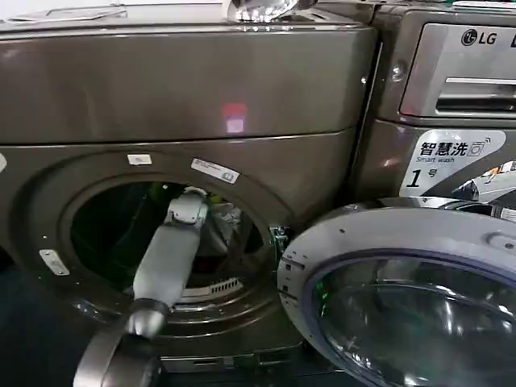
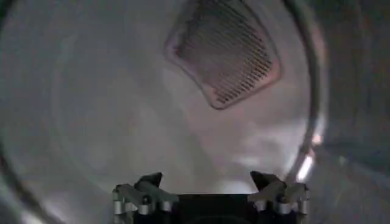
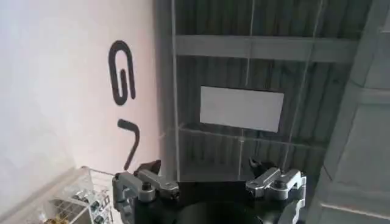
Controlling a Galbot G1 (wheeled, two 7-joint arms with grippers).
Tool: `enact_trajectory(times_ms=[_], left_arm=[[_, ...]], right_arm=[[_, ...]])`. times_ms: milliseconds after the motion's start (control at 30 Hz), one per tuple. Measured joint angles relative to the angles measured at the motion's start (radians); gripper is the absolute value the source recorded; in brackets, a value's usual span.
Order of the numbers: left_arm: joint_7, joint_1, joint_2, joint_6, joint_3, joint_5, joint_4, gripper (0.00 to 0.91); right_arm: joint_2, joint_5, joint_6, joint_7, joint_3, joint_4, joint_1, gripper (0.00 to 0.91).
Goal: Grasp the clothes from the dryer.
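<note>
The dryer fills the left of the head view: a bronze-brown metallic front-loader with a round porthole ringed by small white stickers. Its glass door hangs open to the right, in front of the neighbouring LG machine. The left arm reaches through the porthole into the dark drum. A pale patch shows just right of the wrist; whether it is the clothes cannot be told. In the left wrist view, the left tool stands wide and empty before the bare drum wall and a vent grille. The right tool is also wide and empty, pointing up toward a ceiling.
</note>
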Motion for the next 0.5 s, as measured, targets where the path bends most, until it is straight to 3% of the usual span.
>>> enact_trajectory(times_ms=[367, 500], left_arm=[[0.454, -0.194, 0.103, -0.218, 0.334, 0.436, 0.188, 0.907], [0.602, -0.262, 0.119, -0.255, 0.455, 0.530, 0.231, 0.907]], right_arm=[[0.001, 0.000, 0.004, -0.003, -0.005, -0.009, -0.004, 0.907], [0.001, 0.000, 0.004, -0.005, -0.011, -0.006, -0.001, 0.907]])
